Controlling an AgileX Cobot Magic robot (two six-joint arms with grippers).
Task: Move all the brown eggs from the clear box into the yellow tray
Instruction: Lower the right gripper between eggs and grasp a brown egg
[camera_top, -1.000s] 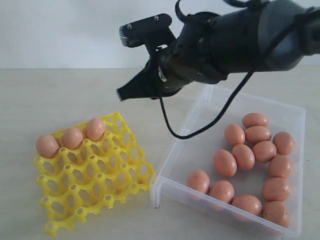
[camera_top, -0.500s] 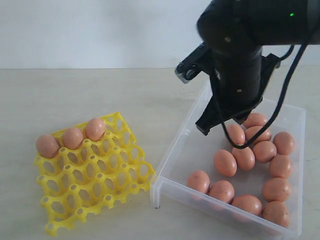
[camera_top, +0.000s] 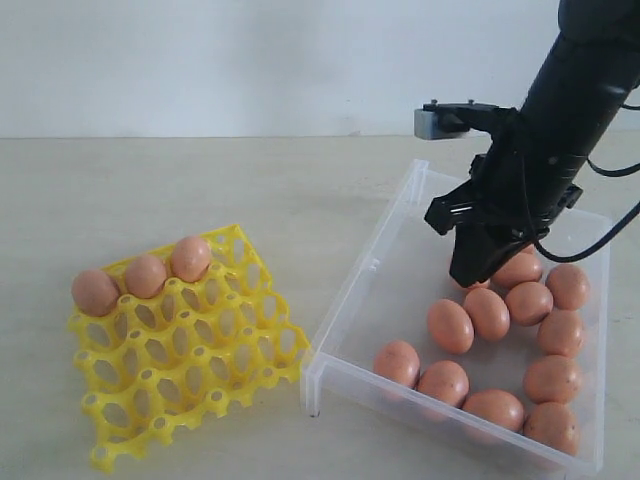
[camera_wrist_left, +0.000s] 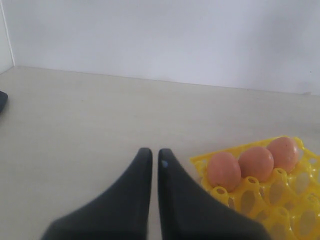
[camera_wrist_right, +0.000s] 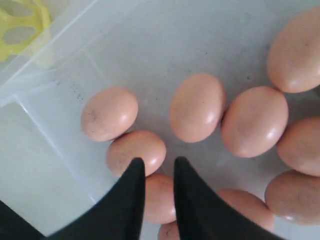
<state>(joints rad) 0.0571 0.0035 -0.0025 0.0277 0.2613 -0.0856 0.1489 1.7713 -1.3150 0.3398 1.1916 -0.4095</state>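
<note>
Eggs lie in two places on the pale counter (camera_top: 150, 180). Three brown eggs (camera_top: 145, 275) sit in the far row of the yellow tray (camera_top: 190, 370), which sits at the left. The rest, thirteen of them, cluster in the right and near parts of the clear box (camera_top: 365, 270). The box stands just right of the tray, its near left corner close beside the tray's right corner. The right arm (camera_top: 565, 100) reaches down from the far right into the box, and the right fingers (camera_top: 478, 262) point down at the far left edge of the cluster, hiding part of one egg; whether they touch it cannot be told. The right wrist view shows these fingers a little apart with nothing between them and an egg visible through the gap. The left fingers (camera_wrist_left: 132, 200) are out of the exterior view. The left wrist view shows them all but together, only a thin slit between them, empty, over bare counter with the tray's three eggs beyond.
</note>
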